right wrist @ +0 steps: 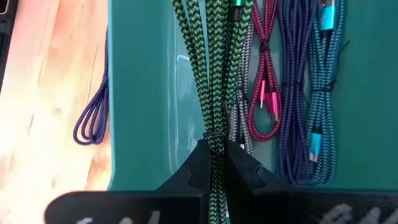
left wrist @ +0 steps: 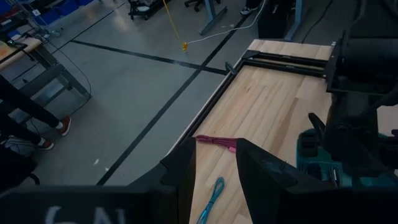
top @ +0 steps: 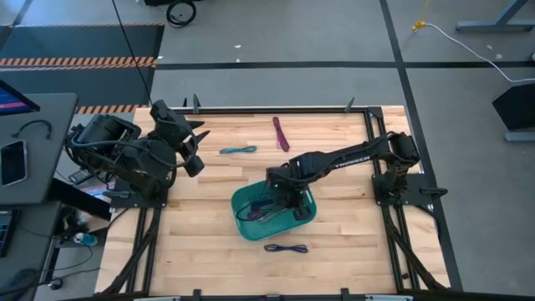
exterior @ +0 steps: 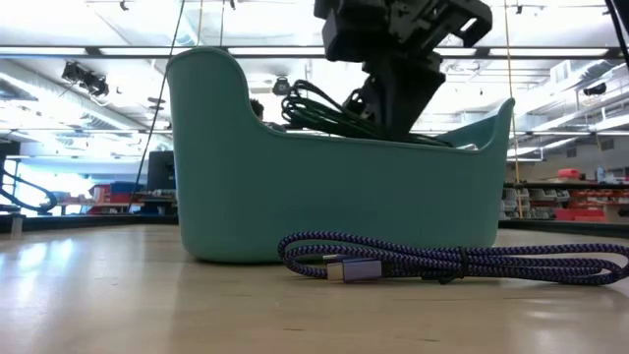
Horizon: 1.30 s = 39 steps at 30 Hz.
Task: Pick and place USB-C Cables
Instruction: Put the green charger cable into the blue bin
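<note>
A teal bin (top: 247, 227) stands mid-table, toward the near edge. My right gripper (right wrist: 215, 157) reaches down into it and is shut on a green braided cable (right wrist: 202, 68). Its loops rise above the bin's rim in the low view (exterior: 322, 110). Red (right wrist: 264, 93), grey (right wrist: 244, 81), purple (right wrist: 292, 93) and teal (right wrist: 323, 93) cables lie on the bin's floor. On the table lie a purple cable (top: 286, 248) near the bin, a teal cable (top: 238, 150) and a maroon cable (top: 280, 134). My left gripper (left wrist: 214, 169) waits open, raised at the table's left side. My right gripper pinches the green cable between its two fingers, several strands together at a point along the bundle (right wrist: 214, 138). The fingers come from above, pointing down into the bin. The bundle runs on from the fingertips over the bin's floor (right wrist: 143, 93); which part rests there, I cannot tell.
A black frame rail (top: 276, 109) borders the wooden table. The right arm (top: 351, 155) slants across the table's right half toward the bin. Bare wood lies left of the bin and along the near edge. A side table with devices (top: 17, 159) stands to the left.
</note>
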Each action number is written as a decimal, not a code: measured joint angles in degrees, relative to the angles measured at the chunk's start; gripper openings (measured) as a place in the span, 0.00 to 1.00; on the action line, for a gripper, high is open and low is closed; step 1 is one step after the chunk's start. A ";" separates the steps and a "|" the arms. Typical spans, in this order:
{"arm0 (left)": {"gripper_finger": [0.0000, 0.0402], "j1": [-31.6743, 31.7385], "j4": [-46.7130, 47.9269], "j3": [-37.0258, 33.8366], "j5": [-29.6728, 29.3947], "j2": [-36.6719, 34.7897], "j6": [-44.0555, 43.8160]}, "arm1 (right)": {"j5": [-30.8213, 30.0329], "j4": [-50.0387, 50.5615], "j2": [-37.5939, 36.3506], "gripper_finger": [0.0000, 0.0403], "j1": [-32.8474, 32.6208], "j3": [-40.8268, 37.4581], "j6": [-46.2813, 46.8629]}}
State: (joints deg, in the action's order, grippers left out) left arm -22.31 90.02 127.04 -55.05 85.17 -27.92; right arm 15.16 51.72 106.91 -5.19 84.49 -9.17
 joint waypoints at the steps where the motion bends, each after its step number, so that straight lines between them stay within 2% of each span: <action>1: 0.30 0.00 0.00 0.00 0.00 0.00 0.00 | 0.04 -1.09 0.00 0.05 0.00 -0.40 0.07; 8: 0.30 0.00 0.00 0.00 0.00 0.00 -0.02 | 1.46 -6.82 -0.02 0.05 0.89 -3.77 1.11; 19: 0.30 -0.02 0.00 0.00 0.00 0.00 0.00 | 1.74 -9.47 -0.02 0.05 3.14 -8.71 2.25; 28: 0.30 -0.02 -0.02 0.00 0.00 0.00 0.02 | 0.93 -9.70 -0.02 0.05 3.15 -8.87 3.02; 39: 0.30 0.00 0.00 0.00 0.00 0.00 0.07 | 2.92 -9.70 -0.02 0.05 3.01 -8.87 3.23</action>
State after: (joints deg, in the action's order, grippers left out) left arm -22.31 90.02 127.04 -55.05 85.17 -27.86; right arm 18.08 42.02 106.89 -2.18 75.61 -5.94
